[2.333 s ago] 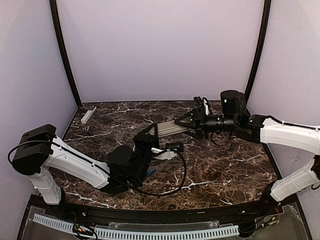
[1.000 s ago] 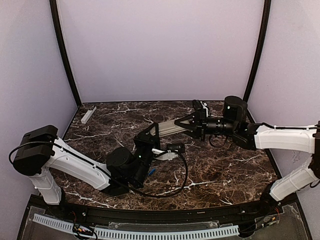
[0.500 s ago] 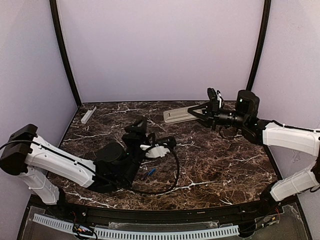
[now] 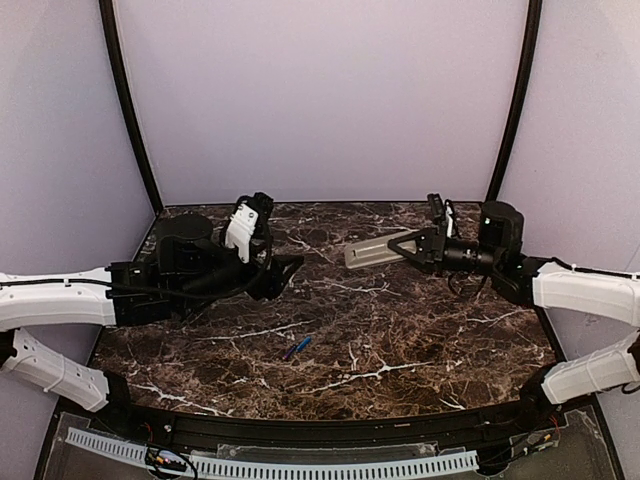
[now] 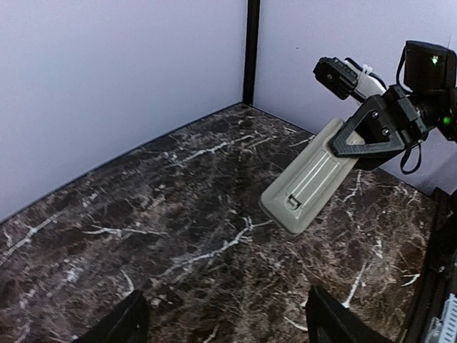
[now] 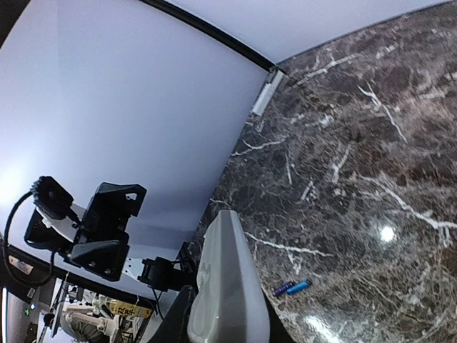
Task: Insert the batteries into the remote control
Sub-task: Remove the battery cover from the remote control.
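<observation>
Blue batteries (image 4: 297, 347), overhead and right-wrist views only

1. Left wrist view: the bottom edge cuts off the left gripper (image 5: 225, 325); only two fingertips show.
2. Right wrist view: the remote control (image 6: 227, 279) runs off the bottom edge.
3. Top view, lower centre: the batteries (image 4: 297, 347) are too small to tell apart.

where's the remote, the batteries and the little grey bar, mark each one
remote (image 5: 308, 182), left wrist view, middle of its ribbed back
batteries (image 6: 299, 287), right wrist view, middle of the brighter blue one of the pair
grey bar (image 6: 265, 98), right wrist view, middle of the bar by the far wall
</observation>
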{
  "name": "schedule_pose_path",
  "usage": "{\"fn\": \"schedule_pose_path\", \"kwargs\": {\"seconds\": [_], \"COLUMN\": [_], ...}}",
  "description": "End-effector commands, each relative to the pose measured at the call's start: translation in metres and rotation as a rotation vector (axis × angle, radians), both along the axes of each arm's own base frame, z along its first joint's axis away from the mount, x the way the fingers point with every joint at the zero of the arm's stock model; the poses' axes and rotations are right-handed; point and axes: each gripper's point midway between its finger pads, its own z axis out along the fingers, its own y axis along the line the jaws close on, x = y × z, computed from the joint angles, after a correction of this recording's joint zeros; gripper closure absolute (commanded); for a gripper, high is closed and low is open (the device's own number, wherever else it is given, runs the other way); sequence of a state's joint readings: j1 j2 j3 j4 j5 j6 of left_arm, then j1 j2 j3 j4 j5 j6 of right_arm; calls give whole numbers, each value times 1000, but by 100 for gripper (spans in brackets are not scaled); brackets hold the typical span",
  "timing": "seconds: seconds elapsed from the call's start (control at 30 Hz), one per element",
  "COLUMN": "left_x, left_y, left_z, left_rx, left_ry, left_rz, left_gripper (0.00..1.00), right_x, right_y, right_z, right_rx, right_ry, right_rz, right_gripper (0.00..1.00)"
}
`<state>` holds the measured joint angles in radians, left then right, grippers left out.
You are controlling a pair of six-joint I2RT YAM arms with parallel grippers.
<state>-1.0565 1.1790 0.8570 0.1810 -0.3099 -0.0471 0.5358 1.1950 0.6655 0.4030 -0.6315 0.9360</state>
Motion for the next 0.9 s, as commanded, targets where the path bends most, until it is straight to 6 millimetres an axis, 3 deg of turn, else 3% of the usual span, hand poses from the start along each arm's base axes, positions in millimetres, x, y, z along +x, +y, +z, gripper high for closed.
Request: {"fn": "schedule_pose_path", "kwargs": {"seconds": [0.0,0.3,0.4,0.6,0.87], "left_x": [-26,-25,-23,-20,-7], "left_y": [-30,-65,-76,-98,-111], "left_z": [-30,-70,-74,-86,-102], "left_rx": [-272,-379,-412,-392,-321], "left_ry": [457,759,813,876,886], "left_rz": [-144,-124,-131,-151,-107], "left_gripper": [25,30,30,31,31], "right_x": [-1,-8,-10,-15,-15], "right_y": [-4,2,3,10,14], "right_z": [-35,-71,-82,-88,-88], "right_rx": [-14,-54,-62,-60,-72], "right_ry": [61,153,188,196,169], "right_rz": [-52,-141,-172,-166,-158], "right_gripper": [100,100,100,100,100]}}
